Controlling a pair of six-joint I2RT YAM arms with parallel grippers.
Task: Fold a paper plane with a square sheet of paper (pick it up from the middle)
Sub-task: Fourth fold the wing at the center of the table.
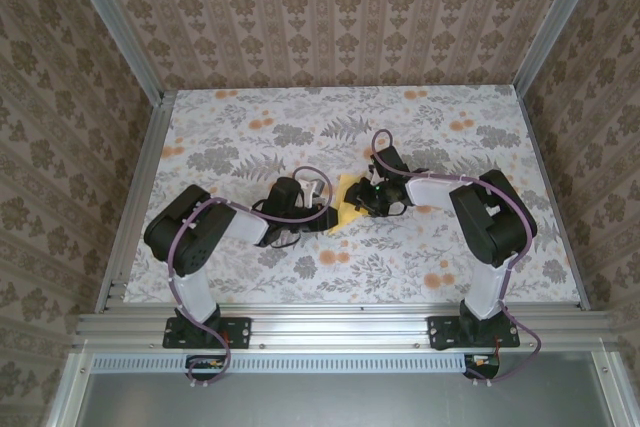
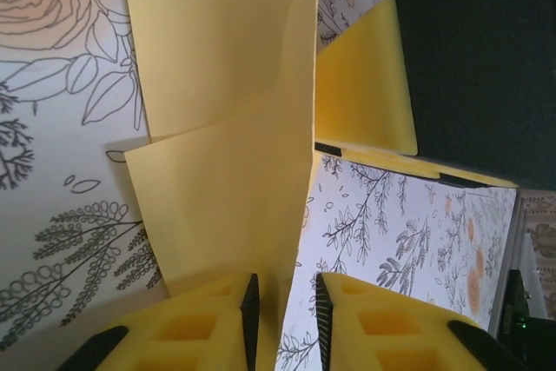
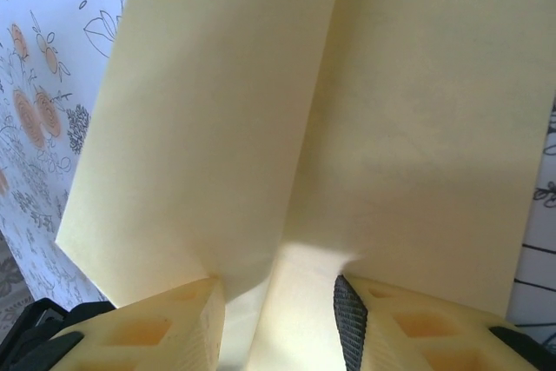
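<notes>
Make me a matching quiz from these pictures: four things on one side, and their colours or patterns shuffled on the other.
Column one:
1. sheet of paper
2. table cover
3. arm cables
4. walls

Column two:
A. purple
B. brown ornamental print
C. pale yellow, creased
D. white with grey leaves and orange flowers

Pairs: 1-C, 2-D, 3-A, 4-B

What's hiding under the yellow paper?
The flowery table cover shows beside the yellow paper. What lies right under it is covered, so I can't tell.
</notes>
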